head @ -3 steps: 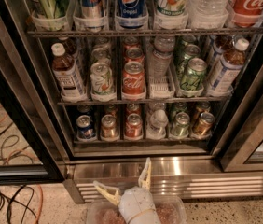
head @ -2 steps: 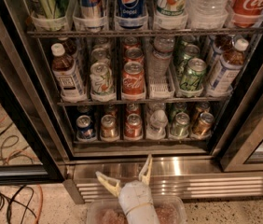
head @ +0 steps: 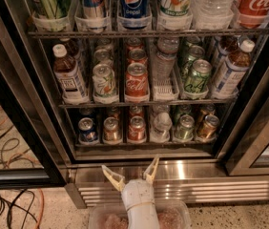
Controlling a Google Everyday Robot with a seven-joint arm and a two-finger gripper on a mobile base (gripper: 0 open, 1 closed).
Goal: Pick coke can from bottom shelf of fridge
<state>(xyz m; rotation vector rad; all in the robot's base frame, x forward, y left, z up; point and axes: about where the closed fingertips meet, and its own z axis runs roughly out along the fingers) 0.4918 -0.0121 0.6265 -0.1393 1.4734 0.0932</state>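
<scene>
Change from the earlier frames: the gripper [head: 129, 164] has advanced slightly toward the fridge [head: 29, 123]. The shelf contents are unchanged.

Gripper state: fingers spread in a V, nothing held. It sits low, in front of the ribbed steel base [head: 196, 187].

The coke can [head: 137, 128] stands on the bottom shelf [head: 144, 152], above and beyond the gripper, nearly in line with it and not touching it. A blue can [head: 87, 130] stands further left on the same shelf.

Surroundings: speckled floor [head: 230, 216], with cables [head: 5, 209] lying to the gripper's left.
</scene>
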